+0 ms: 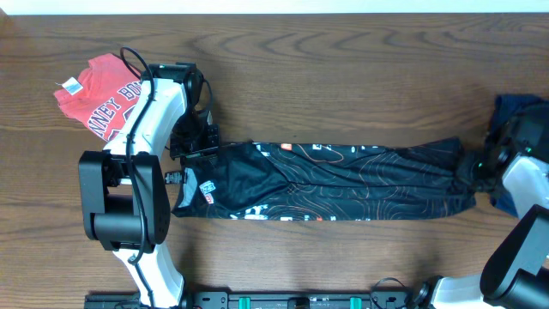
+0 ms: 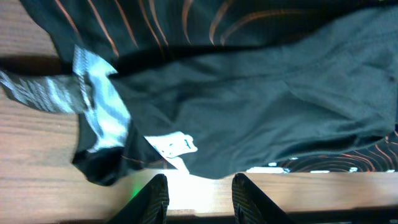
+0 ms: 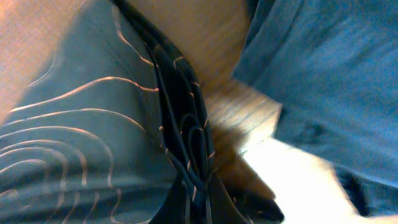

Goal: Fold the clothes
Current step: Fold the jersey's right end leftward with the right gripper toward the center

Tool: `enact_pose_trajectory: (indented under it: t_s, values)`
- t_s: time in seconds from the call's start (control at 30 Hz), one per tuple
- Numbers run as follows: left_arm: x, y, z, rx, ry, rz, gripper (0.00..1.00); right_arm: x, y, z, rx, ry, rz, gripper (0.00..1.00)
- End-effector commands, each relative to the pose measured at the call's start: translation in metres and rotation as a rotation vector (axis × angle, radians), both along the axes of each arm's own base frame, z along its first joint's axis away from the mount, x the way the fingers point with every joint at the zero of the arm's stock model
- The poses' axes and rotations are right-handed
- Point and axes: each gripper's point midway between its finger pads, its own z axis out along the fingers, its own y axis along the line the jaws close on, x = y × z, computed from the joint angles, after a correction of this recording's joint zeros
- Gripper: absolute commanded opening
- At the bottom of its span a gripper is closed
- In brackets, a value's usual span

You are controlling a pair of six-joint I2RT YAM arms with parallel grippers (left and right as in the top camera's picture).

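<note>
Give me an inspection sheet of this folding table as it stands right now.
Surface: wooden table, bare wood around the clothes.
Job's things: black patterned garment stretched lengthwise between the arms; red shirt crumpled by the left arm; blue garment at the right edge.
Clutter: nothing seen.
Grippers: left gripper open, at the black garment's edge; right gripper shut on its bunched end.
Cables: black cable looping over the left arm.
Surroundings: rail along the table's near edge.

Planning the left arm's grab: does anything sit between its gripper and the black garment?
Nothing visible. In the wrist view, only bare table lies between the open left gripper and the near edge of the black garment.
</note>
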Motion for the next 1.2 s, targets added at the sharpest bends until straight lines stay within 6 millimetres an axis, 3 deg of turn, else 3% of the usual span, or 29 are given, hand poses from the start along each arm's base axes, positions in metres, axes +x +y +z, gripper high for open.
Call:
enact_pose_trajectory:
  t_s: [0.0,0.13,0.4,0.67,0.97,1.17]
  values:
    - [-0.001,0.000,-0.001,-0.006,0.000,-0.002,0.36,0.018,-0.008,0.027,-0.044,-0.041,-0.012,0.01]
    - [0.000,0.000,-0.001,-0.006,-0.005,-0.002,0.36,0.028,0.005,0.040,-0.047,-0.041,0.041,0.01]
    - [0.000,0.000,-0.001,-0.006,-0.004,-0.002,0.36,0.045,0.058,0.045,-0.048,-0.033,0.212,0.01]
    - [0.000,0.000,-0.001,-0.006,-0.004,-0.002,0.36,0.052,0.145,0.045,-0.001,-0.038,0.418,0.01]
    - [0.000,0.000,-0.001,-0.006,-0.004,-0.002,0.36,0.043,0.236,0.046,0.049,-0.056,0.604,0.01]
    - [0.000,0.000,-0.001,-0.006,-0.003,-0.002,0.36,0.039,0.274,0.048,0.060,-0.089,0.683,0.01]
